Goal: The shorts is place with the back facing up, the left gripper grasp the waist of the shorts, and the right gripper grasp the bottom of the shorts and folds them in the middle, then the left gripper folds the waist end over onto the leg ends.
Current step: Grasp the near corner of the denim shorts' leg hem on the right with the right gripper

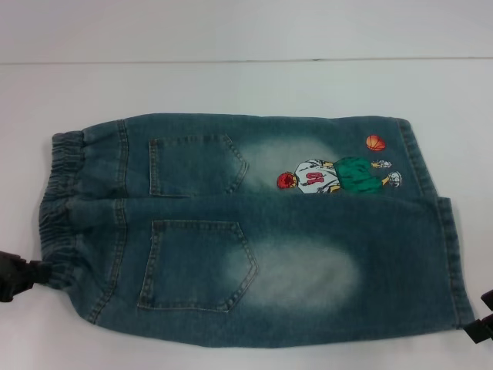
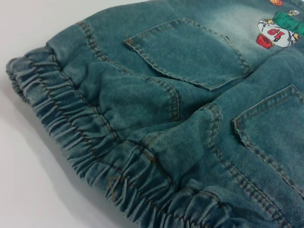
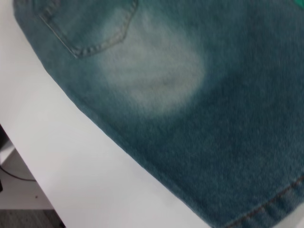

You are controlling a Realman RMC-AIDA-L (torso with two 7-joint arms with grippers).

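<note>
Shorts (image 1: 254,231) flat on table (image 1: 231,85), left end effector (image 1: 17,276) at waist (image 1: 58,204), right end effector (image 1: 484,324) near hem, grips unclear

Your shorts (image 1: 254,231) lie flat on the white table (image 1: 231,85), back up, both patch pockets showing. The waist (image 1: 58,204) is at your left, the leg ends (image 1: 443,223) at your right. The left gripper (image 1: 19,276) touches the waist's near corner, perhaps gripping it. The right gripper (image 1: 484,324) sits just beside the near hem
</note>
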